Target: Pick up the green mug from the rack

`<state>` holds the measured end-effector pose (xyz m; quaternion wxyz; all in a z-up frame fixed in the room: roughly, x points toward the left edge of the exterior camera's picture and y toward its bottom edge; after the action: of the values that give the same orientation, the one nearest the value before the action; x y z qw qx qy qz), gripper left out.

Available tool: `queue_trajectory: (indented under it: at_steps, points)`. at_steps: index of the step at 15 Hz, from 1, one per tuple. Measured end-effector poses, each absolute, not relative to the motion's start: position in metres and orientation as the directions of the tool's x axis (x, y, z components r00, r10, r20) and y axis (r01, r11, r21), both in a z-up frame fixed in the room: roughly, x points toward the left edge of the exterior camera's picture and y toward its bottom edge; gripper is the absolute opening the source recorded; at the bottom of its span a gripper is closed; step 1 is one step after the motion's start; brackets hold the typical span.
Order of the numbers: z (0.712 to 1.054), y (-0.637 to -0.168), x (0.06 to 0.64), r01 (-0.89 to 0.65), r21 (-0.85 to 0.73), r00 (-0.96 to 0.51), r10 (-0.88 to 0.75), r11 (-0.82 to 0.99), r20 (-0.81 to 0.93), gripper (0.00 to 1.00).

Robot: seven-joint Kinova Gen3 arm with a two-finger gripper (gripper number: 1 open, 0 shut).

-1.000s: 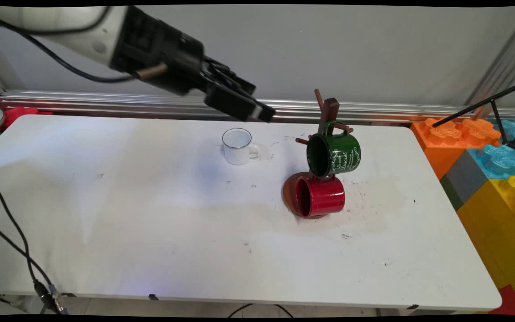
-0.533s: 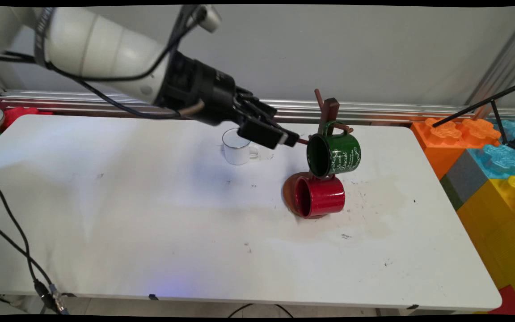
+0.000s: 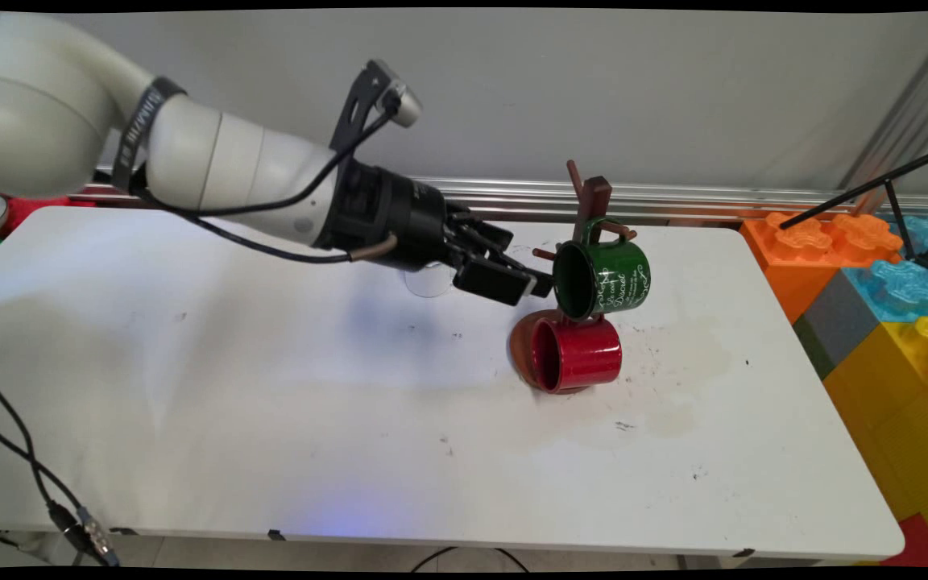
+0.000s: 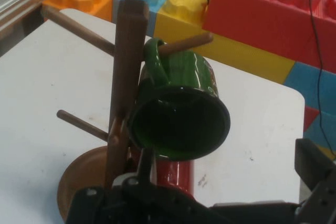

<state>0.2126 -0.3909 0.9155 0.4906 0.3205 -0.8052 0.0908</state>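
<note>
White tabletop [image 3: 271,403] stretched across the scene, scuffed with dark marks and a faint stain toward its right end, with a grey wall and an aluminium rail behind it. Big toy building blocks [image 3: 875,298] in orange, blue, yellow and red stood against the table's right edge. Near the far right part of the table stood a brown wooden mug tree [image 3: 591,201] on a round base; a green mug [image 3: 602,278] hung by its handle from one peg, mouth turned toward the arm, with white cursive lettering on its side that was too small to read. Below it a red mug [image 3: 577,353] hung by its handle from a lower peg. The white arm reached in from the left, a black band with unreadable lettering round one link, and the black gripper [image 3: 527,283] hovered just beside the green mug's rim; its fingers were wide apart. Behind the gripper a white mug [image 3: 425,283] was mostly hidden. Broad bare table lay to the left and front.
</note>
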Motion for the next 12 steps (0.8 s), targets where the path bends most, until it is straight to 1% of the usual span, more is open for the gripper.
queue_trajectory:
  at_steps: [5,12]
  points:
    - [0.896,-0.391,0.210,-0.611,0.190,-0.281,-0.435,0.768,0.856,1.00]
    - [0.879,-0.394,0.206,-0.607,0.211,-0.249,-0.435,0.766,0.865,1.00]
